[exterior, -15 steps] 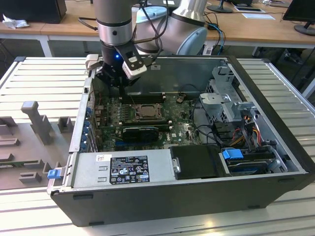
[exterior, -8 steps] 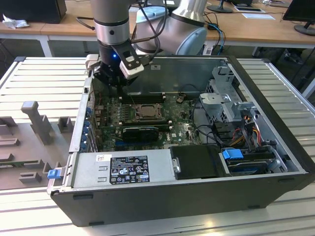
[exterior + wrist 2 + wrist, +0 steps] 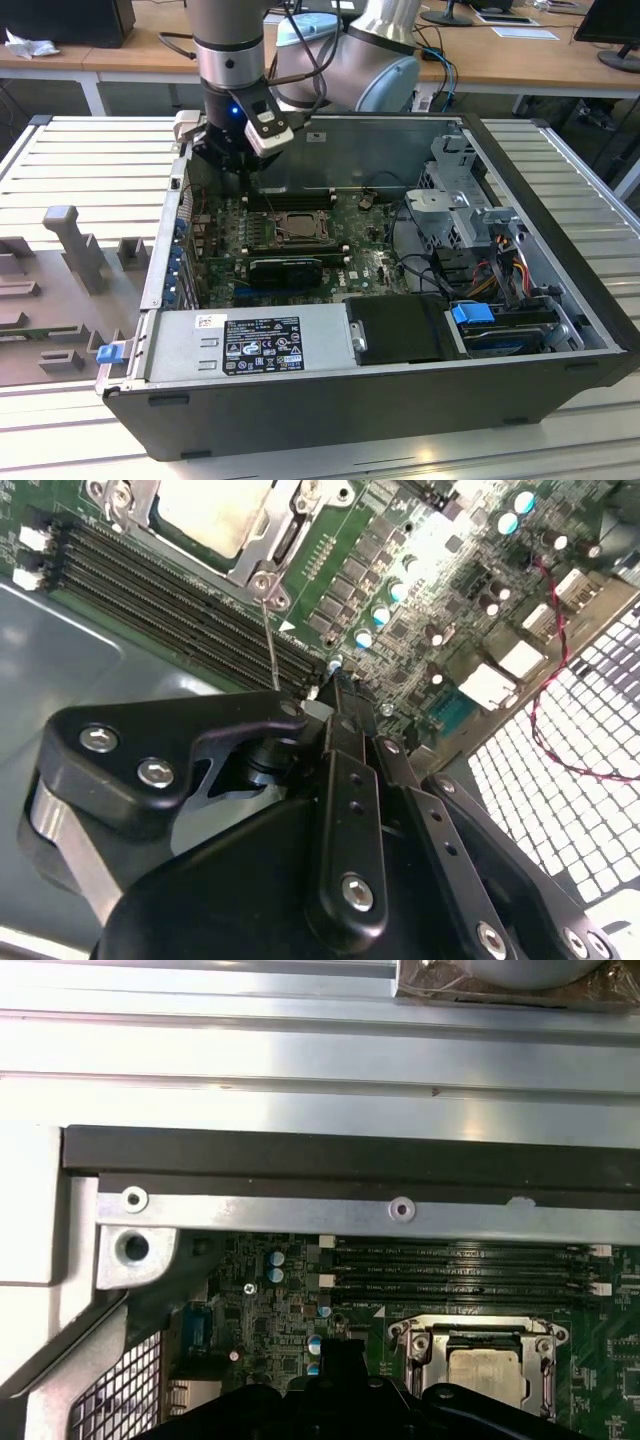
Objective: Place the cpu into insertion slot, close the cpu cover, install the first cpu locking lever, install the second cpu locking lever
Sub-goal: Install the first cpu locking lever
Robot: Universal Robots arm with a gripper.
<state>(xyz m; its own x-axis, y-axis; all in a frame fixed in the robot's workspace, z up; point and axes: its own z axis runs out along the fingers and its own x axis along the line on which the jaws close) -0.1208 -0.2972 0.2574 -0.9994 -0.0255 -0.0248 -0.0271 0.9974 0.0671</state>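
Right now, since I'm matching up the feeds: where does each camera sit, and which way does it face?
Exterior view: off the arm, above the open computer case, looking down into it; the arm and gripper show.
First wrist view: on the arm, facing the case wall and the board; the gripper edges in.
Second wrist view: on the arm, looking along the gripper at the board.
Shared: both wrist views show the cpu and memory slots.
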